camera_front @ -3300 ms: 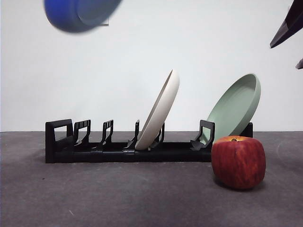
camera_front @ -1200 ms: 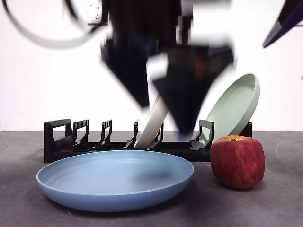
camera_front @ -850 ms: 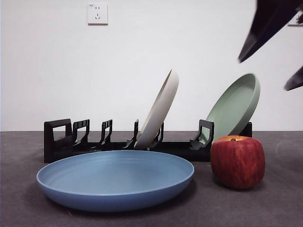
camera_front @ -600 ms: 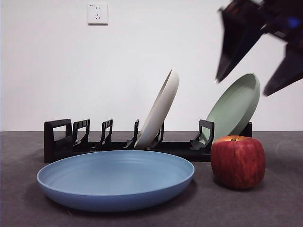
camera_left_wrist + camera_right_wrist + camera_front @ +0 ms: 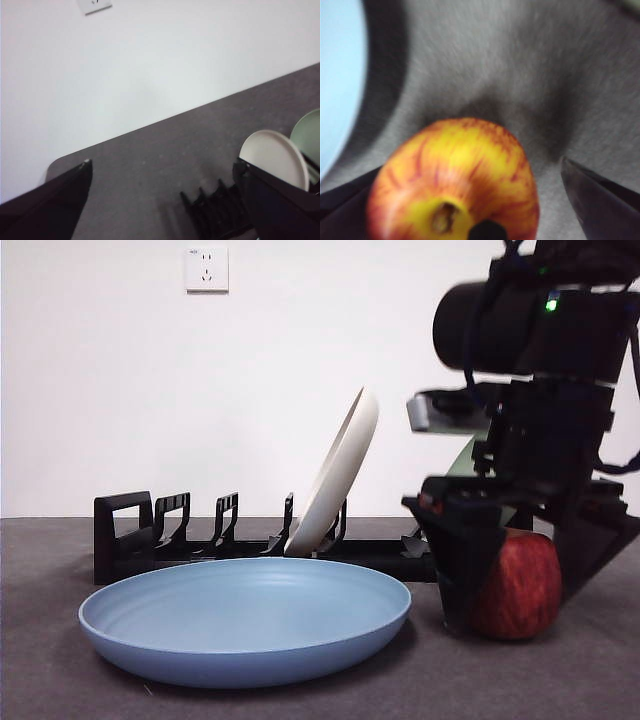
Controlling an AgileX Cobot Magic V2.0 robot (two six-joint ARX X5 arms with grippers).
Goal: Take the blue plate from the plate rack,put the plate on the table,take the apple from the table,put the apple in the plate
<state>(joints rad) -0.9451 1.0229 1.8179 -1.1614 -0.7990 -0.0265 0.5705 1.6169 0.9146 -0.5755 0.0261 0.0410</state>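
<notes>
Red apple [image 5: 518, 585], no readable writing

The right gripper [image 5: 520, 580] was up in the top corner 0.7 s ago. Now it's come way down and sits over the apple [image 5: 518, 585], w/ one black jaw on each side of it. Jaws are wide apart, not squeezing yet. The arm now hides most of the green plate [image 5: 462, 460].

2.7 s ago the blue plate [image 5: 245, 618] was up in the air. Now it lies flat on the table [image 5: 60, 680], in front of the plate rack [image 5: 180, 540]. The arm that was over it 1 s ago is gone from the front view.
</notes>
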